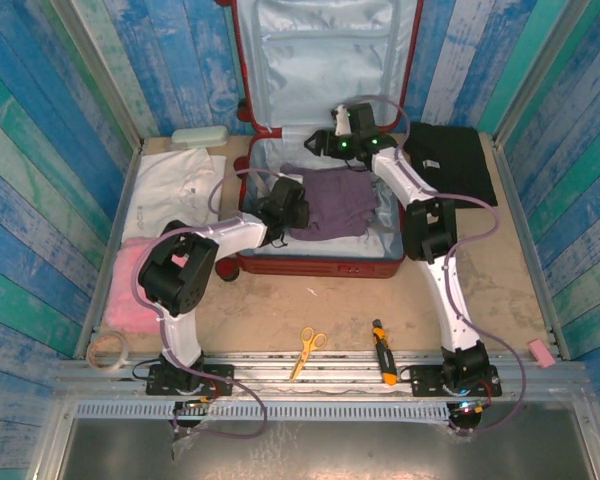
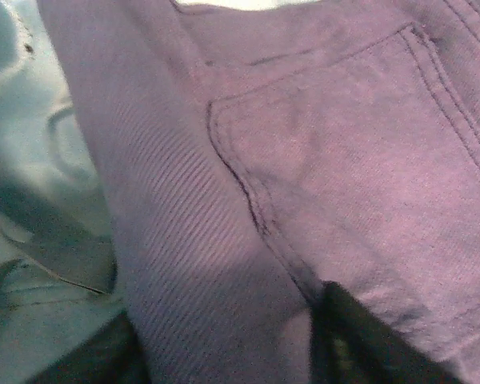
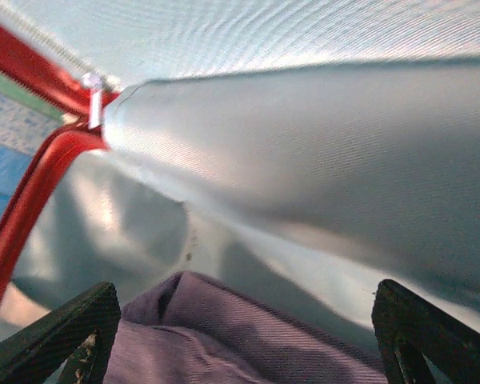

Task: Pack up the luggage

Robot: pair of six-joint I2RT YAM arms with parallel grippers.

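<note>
Purple garment (image 2: 320,184) lies under my left gripper (image 2: 224,344), jaws apart; my right gripper (image 3: 244,312) stands open inside the luggage (image 3: 32,176).

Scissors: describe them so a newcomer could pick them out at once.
Find the open dark-red suitcase mid-table. On the bare tabletop in front of its near wall lie two small tools. The scissors are the left one, with yellow handles; the screwdriver to their right is orange and black.

luggage (image 1: 320,265) shell glossy red hard plastic, lining (image 3: 304,144) smooth pale woven cloth; purple garment (image 2: 344,200) matt twill cloth
</note>
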